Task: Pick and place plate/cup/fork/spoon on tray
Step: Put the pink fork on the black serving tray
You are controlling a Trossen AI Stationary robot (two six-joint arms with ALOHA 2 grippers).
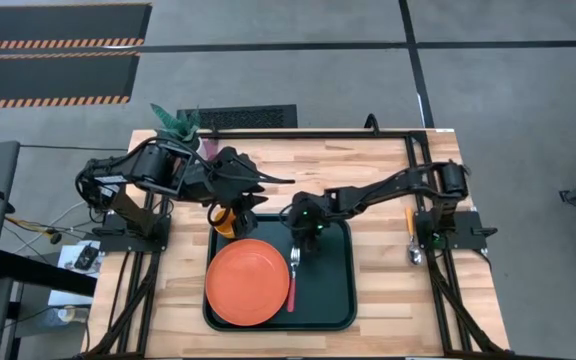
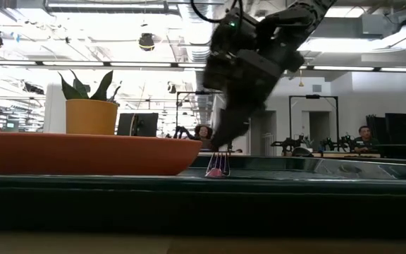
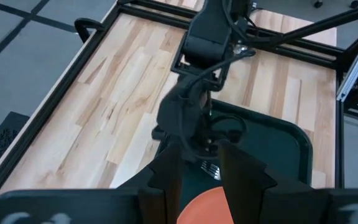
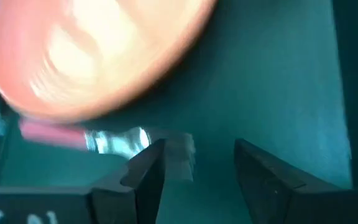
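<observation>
The dark tray (image 1: 333, 300) lies in the middle of the table. The orange plate (image 1: 248, 283) lies on its left half, and the red-handled fork (image 1: 292, 275) lies beside the plate, tines toward the far edge. The orange-yellow cup (image 1: 224, 219) stands upright at the tray's far left corner. The orange-handled spoon (image 1: 411, 238) lies on the table to the tray's right. My right gripper (image 4: 197, 149) is open, low over the fork's tines (image 4: 180, 152). My left gripper (image 3: 201, 165) is open above the cup. In the low view the cup (image 2: 90, 116) stands free. My right gripper points down at the tray, and one fingertip (image 2: 222, 149) stands right at the fork's tine end (image 2: 217, 171). I cannot tell whether it touches. The fork lies flat on the tray.
A potted plant (image 1: 175, 125) stands at the table's far left corner, behind my left arm. Bare tray floor (image 1: 328, 275) lies to the right of the fork. Bare wood (image 1: 383, 280) lies between the tray and the spoon.
</observation>
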